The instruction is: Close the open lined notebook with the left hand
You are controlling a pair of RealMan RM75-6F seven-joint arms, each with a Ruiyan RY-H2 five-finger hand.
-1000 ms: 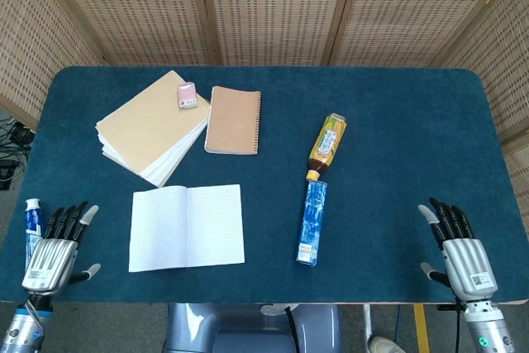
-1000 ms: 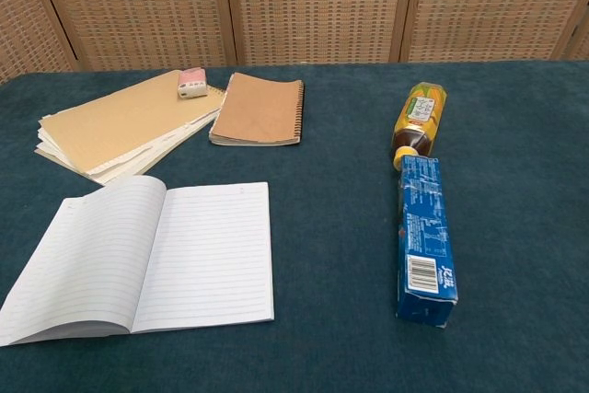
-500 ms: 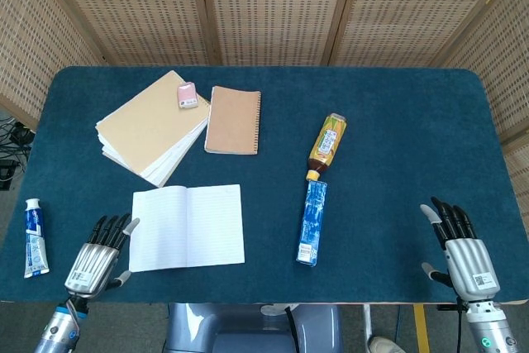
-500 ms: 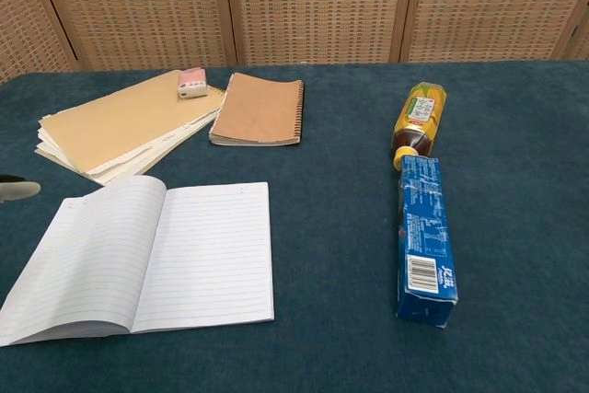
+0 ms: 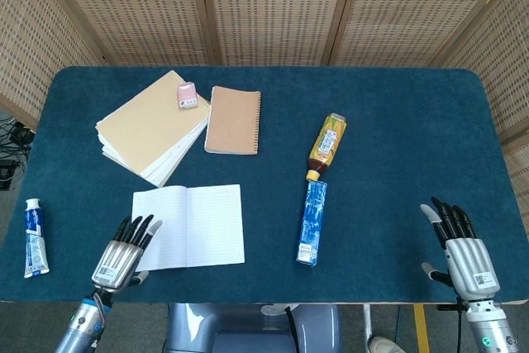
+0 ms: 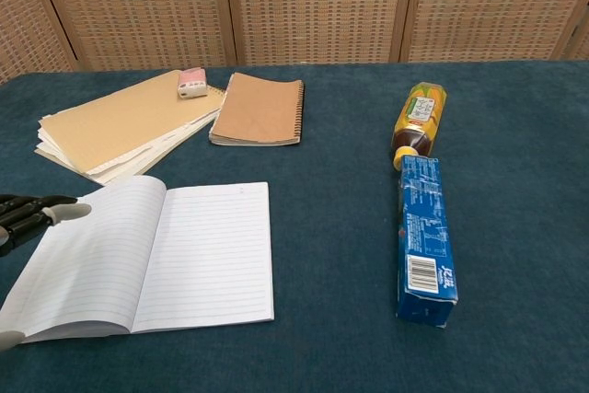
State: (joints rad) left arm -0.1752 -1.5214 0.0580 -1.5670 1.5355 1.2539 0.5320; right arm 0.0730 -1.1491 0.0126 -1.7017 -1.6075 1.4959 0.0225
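Observation:
The open lined notebook point(image 5: 188, 226) point(image 6: 147, 258) lies flat on the blue table, both white pages up, near the front left. My left hand point(image 5: 122, 256) point(image 6: 28, 215) hovers at the notebook's left edge, fingers spread and holding nothing, its fingertips over the left page's outer margin. My right hand point(image 5: 459, 247) stays open at the front right corner, far from the notebook and absent from the chest view.
A stack of tan papers point(image 5: 150, 125) with a pink eraser point(image 5: 188, 95) and a brown spiral notebook point(image 5: 233, 120) lie behind. A tea bottle point(image 5: 327, 145) and blue box point(image 5: 312, 222) sit right of centre. A toothpaste tube point(image 5: 31, 236) lies at far left.
My left hand has moved right from beside the toothpaste tube to the notebook's left edge, entering the chest view. The right hand and notebook stayed put.

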